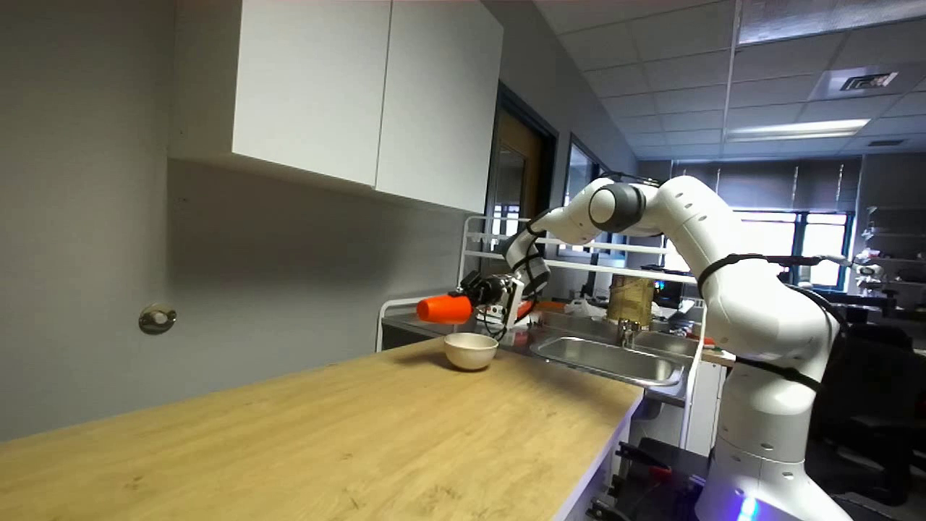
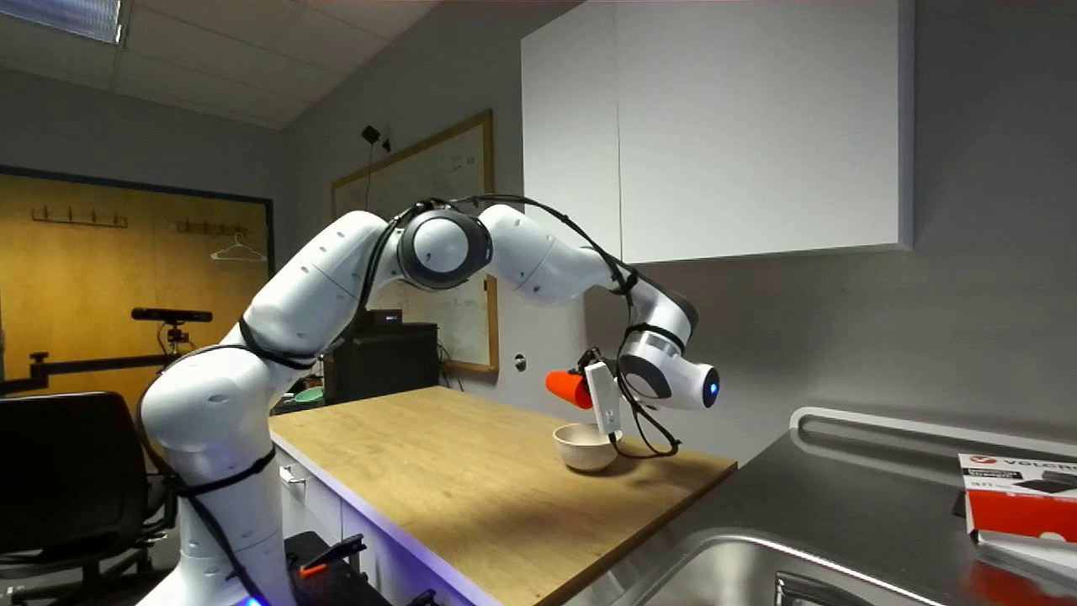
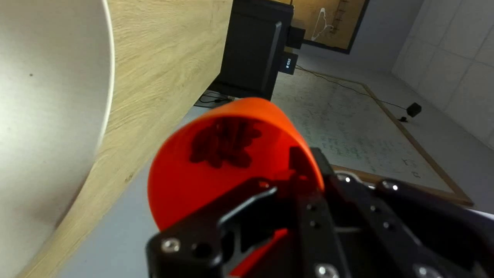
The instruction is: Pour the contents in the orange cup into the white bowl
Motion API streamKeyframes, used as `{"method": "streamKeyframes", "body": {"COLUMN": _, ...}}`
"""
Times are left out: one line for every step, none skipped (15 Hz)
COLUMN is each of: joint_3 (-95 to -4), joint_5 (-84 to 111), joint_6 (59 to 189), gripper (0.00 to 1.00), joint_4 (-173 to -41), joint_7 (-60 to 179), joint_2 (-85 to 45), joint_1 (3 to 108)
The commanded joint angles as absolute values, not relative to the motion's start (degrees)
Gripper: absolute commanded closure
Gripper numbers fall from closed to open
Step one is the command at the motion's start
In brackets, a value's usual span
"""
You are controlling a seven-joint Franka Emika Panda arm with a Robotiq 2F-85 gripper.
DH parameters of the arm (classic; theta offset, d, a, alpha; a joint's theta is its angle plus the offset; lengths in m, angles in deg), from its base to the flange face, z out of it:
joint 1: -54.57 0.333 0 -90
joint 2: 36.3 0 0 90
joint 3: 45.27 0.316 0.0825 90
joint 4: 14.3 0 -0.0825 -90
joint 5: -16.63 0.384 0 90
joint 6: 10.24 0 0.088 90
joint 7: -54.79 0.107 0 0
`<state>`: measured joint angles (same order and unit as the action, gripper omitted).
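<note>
The orange cup lies nearly on its side in the air, its mouth toward the robot's wrist; it also shows in an exterior view. In the wrist view the cup holds several dark pieces deep inside. My gripper is shut on the cup's wall near the rim, one finger inside and one outside. The white bowl stands upright on the wooden table below the cup; it also shows in an exterior view. In the wrist view the bowl fills the left side, with a small dark speck inside.
The wooden table meets a grey wall. White cabinets hang above. A metal sink and a dark counter adjoin the table. A red and white box lies on the counter.
</note>
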<state>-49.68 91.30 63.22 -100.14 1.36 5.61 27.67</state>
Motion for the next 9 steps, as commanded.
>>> {"method": "streamKeyframes", "body": {"joint_3": -50.50, "joint_5": 94.70, "joint_6": 59.37, "gripper": 0.98, "joint_4": -96.96, "joint_7": 2.15, "joint_2": 8.77, "joint_1": 27.75}}
{"method": "streamKeyframes", "body": {"joint_3": -50.57, "joint_5": 95.41, "joint_6": 58.74, "gripper": 0.98, "joint_4": -96.60, "joint_7": 2.45, "joint_2": 9.53, "joint_1": 27.84}}
{"method": "streamKeyframes", "body": {"joint_3": -50.52, "joint_5": 96.09, "joint_6": 57.82, "gripper": 0.98, "joint_4": -96.04, "joint_7": 2.83, "joint_2": 10.51, "joint_1": 27.85}}
{"method": "streamKeyframes", "body": {"joint_3": -50.51, "joint_5": 96.70, "joint_6": 57.00, "gripper": 0.98, "joint_4": -95.52, "joint_7": 3.09, "joint_2": 11.33, "joint_1": 27.84}}
{"method": "streamKeyframes", "body": {"joint_3": -50.59, "joint_5": 97.22, "joint_6": 56.40, "gripper": 0.98, "joint_4": -95.08, "joint_7": 3.21, "joint_2": 11.97, "joint_1": 27.89}}
{"method": "streamKeyframes", "body": {"joint_3": -50.64, "joint_5": 97.61, "joint_6": 55.75, "gripper": 0.98, "joint_4": -94.89, "joint_7": 3.21, "joint_2": 12.38, "joint_1": 27.92}}
{"method": "streamKeyframes", "body": {"joint_3": -50.71, "joint_5": 98.09, "joint_6": 55.21, "gripper": 0.98, "joint_4": -94.54, "joint_7": 3.24, "joint_2": 12.87, "joint_1": 27.91}}
{"method": "streamKeyframes", "body": {"joint_3": -50.71, "joint_5": 98.55, "joint_6": 54.59, "gripper": 0.98, "joint_4": -94.23, "joint_7": 3.22, "joint_2": 13.32, "joint_1": 27.86}}
{"method": "streamKeyframes", "body": {"joint_3": -50.69, "joint_5": 99.06, "joint_6": 53.80, "gripper": 0.98, "joint_4": -93.82, "joint_7": 3.33, "joint_2": 13.85, "joint_1": 27.78}}
